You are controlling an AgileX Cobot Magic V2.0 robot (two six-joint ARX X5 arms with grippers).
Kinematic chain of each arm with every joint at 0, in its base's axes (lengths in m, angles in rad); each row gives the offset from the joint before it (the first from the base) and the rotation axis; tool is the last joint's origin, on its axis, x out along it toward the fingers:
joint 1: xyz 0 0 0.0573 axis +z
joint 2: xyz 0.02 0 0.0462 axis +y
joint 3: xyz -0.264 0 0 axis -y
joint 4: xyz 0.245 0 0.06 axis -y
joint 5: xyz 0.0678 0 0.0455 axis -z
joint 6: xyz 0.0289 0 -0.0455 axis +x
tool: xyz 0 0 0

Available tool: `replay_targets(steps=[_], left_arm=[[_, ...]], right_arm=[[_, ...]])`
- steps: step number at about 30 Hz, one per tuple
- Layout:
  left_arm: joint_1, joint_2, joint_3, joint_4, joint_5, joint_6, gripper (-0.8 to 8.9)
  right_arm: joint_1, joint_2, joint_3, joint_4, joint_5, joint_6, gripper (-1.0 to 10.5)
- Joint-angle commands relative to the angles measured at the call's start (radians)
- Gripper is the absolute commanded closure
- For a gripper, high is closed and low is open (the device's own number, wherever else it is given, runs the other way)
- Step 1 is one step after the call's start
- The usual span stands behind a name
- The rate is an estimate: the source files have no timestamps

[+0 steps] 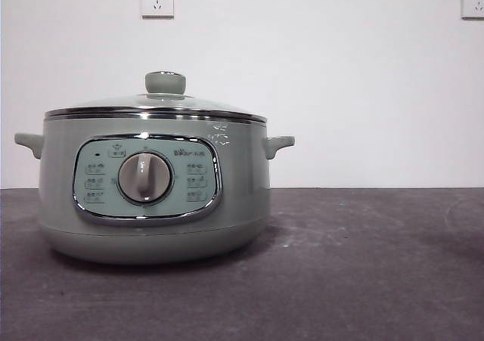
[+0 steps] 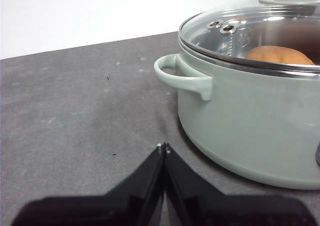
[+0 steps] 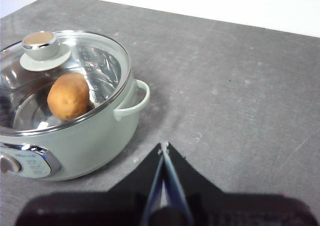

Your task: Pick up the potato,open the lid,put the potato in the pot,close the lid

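Both fingers clenched, empty, clear of the pot; potato lies inside beneath the seated lid.

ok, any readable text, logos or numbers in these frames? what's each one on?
Nothing reads clearly.
Brand mark above the round dial on the pale sage-green pot's chrome-framed control panel: too blurred.
Button labels on that panel: too small.
Pale emblem on the pot wall beside the panel: unreadable.
Wall sockets: tiny corner mark, too small to read.
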Motion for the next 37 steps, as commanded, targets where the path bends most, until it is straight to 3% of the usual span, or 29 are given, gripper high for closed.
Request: replay_targets(steps=[1, 18, 25, 27, 32, 37], left_arm=[[0.003, -0.003, -0.016, 0.006, -0.002, -0.005, 8.16], [0.003, -0.003, -0.016, 0.006, -0.002, -0.005, 8.16], [0.003, -0.003, -0.016, 0.006, -0.002, -0.005, 8.16], [0.003, -0.003, -0.016, 0.006, -0.002, -0.005, 8.16], [0.003, -0.003, -0.016, 0.006, -0.002, -0.005, 8.16], [0.003, -0.003, -0.016, 0.006, -0.002, -0.005, 8.16]], right_arm=[[0.001, -0.002, -0.008, 0.003, 0.003, 0.01, 9.5], [0.001, -0.002, -0.008, 0.003, 0.003, 0.009, 9.5], [-0.043, -0.101, -0.029, 0.002, -0.009, -0.14, 9.5], [-0.09, -0.143, -0.066, 0.017, -0.059, -0.161, 9.5], [-0.277, -0.308, -0.248, 0.094, -0.314, -0.189, 9.5], [-0.426, -0.456, -0.459, 0.244, -0.401, -0.179, 9.5]])
